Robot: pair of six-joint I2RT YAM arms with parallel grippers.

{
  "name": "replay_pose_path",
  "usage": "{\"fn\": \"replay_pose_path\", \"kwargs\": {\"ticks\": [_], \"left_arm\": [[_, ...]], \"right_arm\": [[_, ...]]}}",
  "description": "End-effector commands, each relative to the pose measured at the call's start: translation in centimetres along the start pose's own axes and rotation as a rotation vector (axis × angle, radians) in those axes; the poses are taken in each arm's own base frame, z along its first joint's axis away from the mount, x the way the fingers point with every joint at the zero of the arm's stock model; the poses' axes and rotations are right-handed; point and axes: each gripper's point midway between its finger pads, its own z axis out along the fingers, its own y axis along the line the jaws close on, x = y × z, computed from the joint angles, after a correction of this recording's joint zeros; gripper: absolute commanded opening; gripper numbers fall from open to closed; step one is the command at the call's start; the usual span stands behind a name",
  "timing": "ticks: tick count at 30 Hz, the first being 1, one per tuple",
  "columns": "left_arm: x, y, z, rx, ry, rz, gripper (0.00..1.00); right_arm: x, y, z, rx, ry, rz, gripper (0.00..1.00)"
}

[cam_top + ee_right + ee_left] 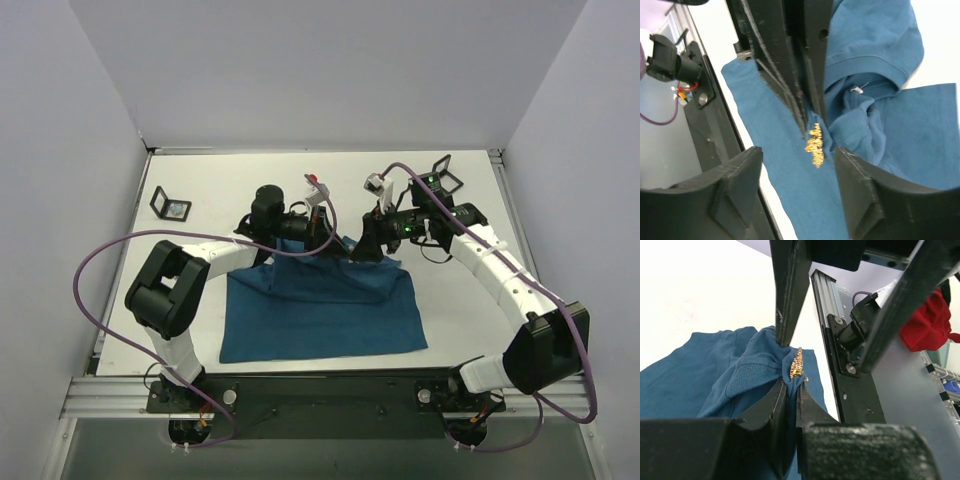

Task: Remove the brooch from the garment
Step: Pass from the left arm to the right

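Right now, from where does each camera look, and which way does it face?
Top external: above and behind the arm bases, looking down at the dark teal-blue cotton T-shirt; both arms show.
Left wrist: low behind the left gripper, facing the tiny gold-orange flower-like brooch; own shut fingers show.
Right wrist: above the right gripper, facing down; own open fingers show.
Shared: both wrist views show the brooch on the T-shirt.

Overhead view; two close wrist views, both on brooch [797, 363]

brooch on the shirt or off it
On. The brooch lies on the shirt fabric, with the right fingers apart on either side.
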Motion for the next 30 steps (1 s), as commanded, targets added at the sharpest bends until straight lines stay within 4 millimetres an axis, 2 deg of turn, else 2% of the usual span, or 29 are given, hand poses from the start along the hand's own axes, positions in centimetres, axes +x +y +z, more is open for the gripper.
{"fn": "replay_pose_path", "kwargs": {"ticks": [1, 3, 6, 7, 12, 13, 16, 27, 30], "left_arm": [[-2.20, -2.14, -0.35, 0.061, -0.036, 0.079, 0.00], [-2.18, -2.02, -0.35, 0.063, -0.040, 0.079, 0.00], [-2.20, -2.19, -0.37, 0.077, -0.045, 0.059, 0.00], [-2.16, -2.20, -0.41, 0.081, -0.046, 0.054, 0.00], [-2.31, -2.25, -0.47, 0.091, -0.058, 0.051, 0.00], [-2.30, -2.27, -0.42, 0.091, -0.058, 0.051, 0.00], [-2.24, -2.18, -0.47, 0.088, -0.059, 0.051, 0.00], [-1.77, -1.77, -0.47, 0.076, -0.054, 0.050, 0.00], [-1.60, -1.80, -0.39, 0.074, -0.049, 0.049, 0.00]], "right_arm": [[-0.04, -0.65, 0.32, 0.000, -0.011, -0.040, 0.53], [0.12, -0.61, 0.40, -0.007, -0.009, -0.038, 0.44], [0.33, -0.72, 0.42, -0.007, -0.005, -0.034, 0.38], [0.25, -0.70, 0.42, -0.012, -0.008, -0.036, 0.33], [0.35, -0.53, 0.39, -0.028, -0.010, -0.033, 0.25], [0.30, -0.53, 0.38, -0.028, -0.011, -0.036, 0.18], [0.23, -0.55, 0.25, -0.025, -0.016, -0.036, 0.10], [-0.15, -0.12, -0.49, -0.048, -0.042, -0.033, 0.00], [-0.11, 0.04, -0.44, -0.057, -0.040, -0.031, 0.00]]}}
